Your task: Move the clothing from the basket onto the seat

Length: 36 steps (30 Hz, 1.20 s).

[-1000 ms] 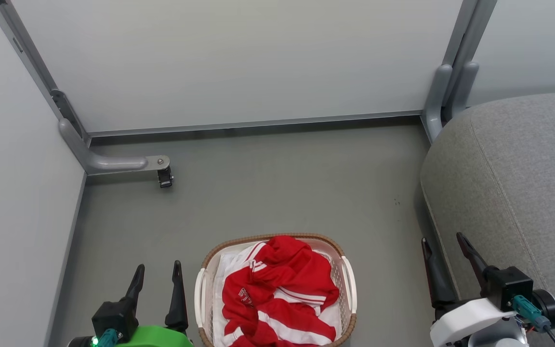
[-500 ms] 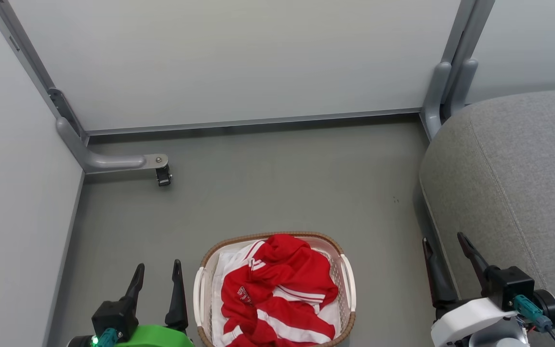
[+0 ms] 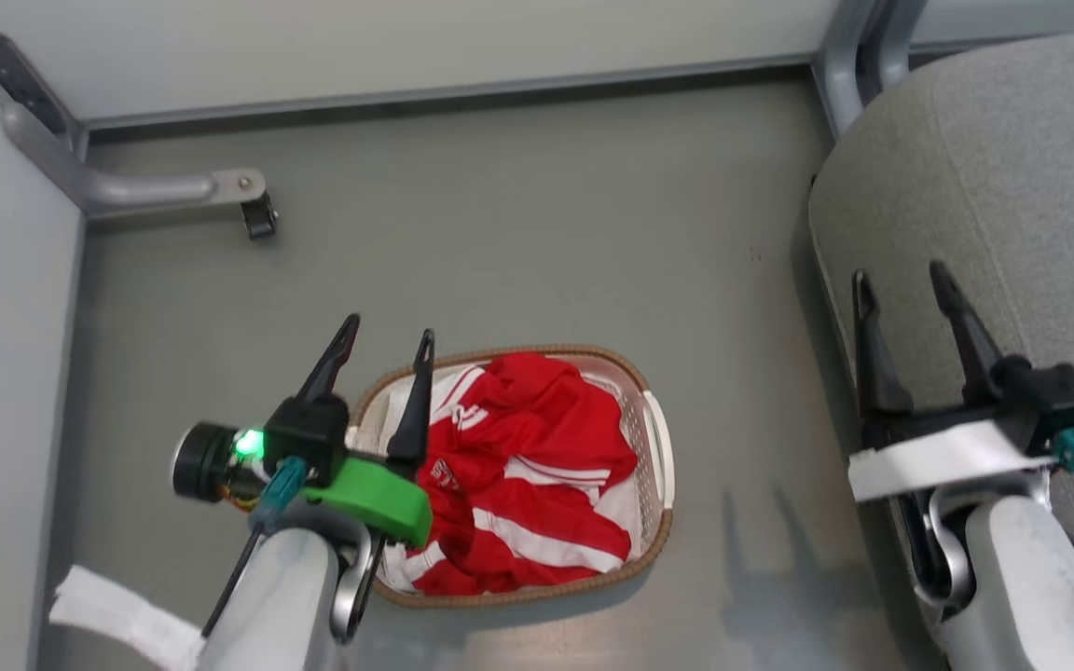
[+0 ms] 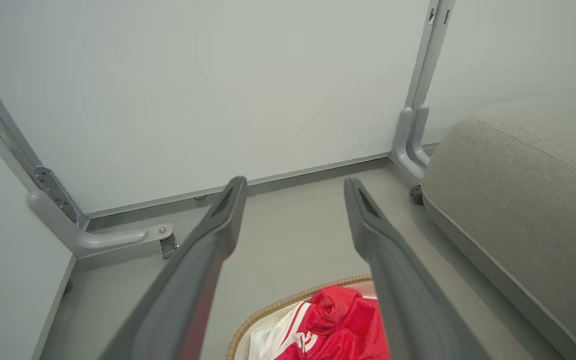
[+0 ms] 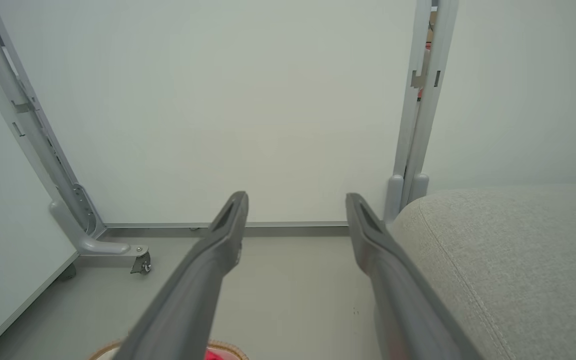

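1. Basket (image 3: 659, 522): small, oval, cream perforated plastic, with a brown woven rim, white side handles and a white cloth liner. It stands on the grey floor (image 3: 518, 214), near the seat but apart from it.

2. Clothing (image 3: 537, 466): red sports garments of soft fabric with white stripes. They lie heaped inside the basket and cover most of its interior.

3. Seat (image 3: 1012, 186): large grey fabric-upholstered cushion with a rounded edge and a stitched seam. It is on the robot's right.

4. Left claw (image 3: 388, 328): green-bodied, with two long dark fingers spread wide and nothing between them. It is raised over the basket's left rim. One finger is above the edge of the clothing and the other is above the floor just outside the basket.

5. Right claw (image 3: 901, 272): white-bodied, with fingers spread wide, holding nothing. It is poised over the seat's left edge, well apart from the basket.

6. Pale partition panels (image 3: 406, 47) in a grey metal frame. A frame foot with a small black caster (image 3: 259, 216) rests on the floor at the far left corner.
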Tool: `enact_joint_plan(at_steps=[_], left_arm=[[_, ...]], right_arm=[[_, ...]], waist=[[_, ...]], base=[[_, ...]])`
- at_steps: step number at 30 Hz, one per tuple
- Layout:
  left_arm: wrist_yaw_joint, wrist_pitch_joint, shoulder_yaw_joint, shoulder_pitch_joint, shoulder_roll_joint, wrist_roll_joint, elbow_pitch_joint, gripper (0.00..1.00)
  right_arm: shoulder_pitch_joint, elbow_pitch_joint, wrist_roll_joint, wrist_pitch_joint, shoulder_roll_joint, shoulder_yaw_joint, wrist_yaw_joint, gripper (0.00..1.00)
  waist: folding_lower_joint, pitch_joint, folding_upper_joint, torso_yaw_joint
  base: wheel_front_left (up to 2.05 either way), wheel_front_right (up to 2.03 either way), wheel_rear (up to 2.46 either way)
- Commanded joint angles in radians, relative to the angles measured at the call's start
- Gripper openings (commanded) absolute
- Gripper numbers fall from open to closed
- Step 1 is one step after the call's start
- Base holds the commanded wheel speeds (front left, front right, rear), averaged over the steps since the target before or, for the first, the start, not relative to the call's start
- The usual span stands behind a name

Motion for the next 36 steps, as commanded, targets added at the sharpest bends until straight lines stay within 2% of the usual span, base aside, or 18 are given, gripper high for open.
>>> enact_joint_plan(at_steps=[1,5,12,17,20,23,27,36], left_arm=[[-0.012,-0.001,-0.021,-0.063,0.015,0.018,0.028,1.0],[-0.031,-0.001,-0.101,-0.181,0.023,0.059,0.144,1.0],[-0.04,0.014,-0.224,-0.332,0.029,0.087,0.392,1.0],[-0.041,0.027,-0.311,-0.428,0.037,0.089,0.533,1.0],[-0.041,0.047,-0.344,-0.475,0.035,0.055,0.605,1.0],[-0.041,0.057,-0.386,-0.523,0.056,0.057,0.657,1.0],[-0.041,0.066,-0.384,-0.575,0.078,0.039,0.72,1.0],[0.004,0.089,-0.384,-0.652,0.114,0.039,0.822,1.0]], right_arm=[[-0.047,-0.012,0.008,-0.005,-0.005,0.001,0.0,1.0],[-0.129,-0.038,0.029,-0.005,-0.004,-0.01,0.0,1.0],[-0.221,-0.074,0.074,-0.005,-0.004,-0.015,0.0,1.0],[-0.259,-0.102,0.101,-0.005,-0.003,-0.002,0.0,1.0],[-0.279,-0.12,0.115,-0.005,-0.003,0.007,0.0,1.0],[-0.291,-0.129,0.13,-0.005,-0.004,0.016,0.0,1.0],[-0.312,-0.139,0.155,-0.005,-0.003,0.035,0.0,1.0],[-0.319,-0.149,0.193,-0.005,-0.004,0.064,0.0,1.0]], waist=[[0.0,0.222,0.0,-0.077],[0.0,0.335,0.0,-0.119],[0.0,0.475,0.0,-0.202],[0.0,0.543,0.0,-0.25],[0.0,0.579,0.0,-0.272],[0.0,0.608,0.0,-0.292],[0.0,0.641,0.0,-0.315],[0.0,0.679,0.0,-0.353]], base=[[0.0,0.0,0.0],[0.0,0.0,0.0],[0.0,0.0,0.0],[0.0,0.0,0.0],[0.0,0.0,0.0],[0.0,0.0,0.0],[0.0,0.0,0.0],[0.0,0.0,0.0]])
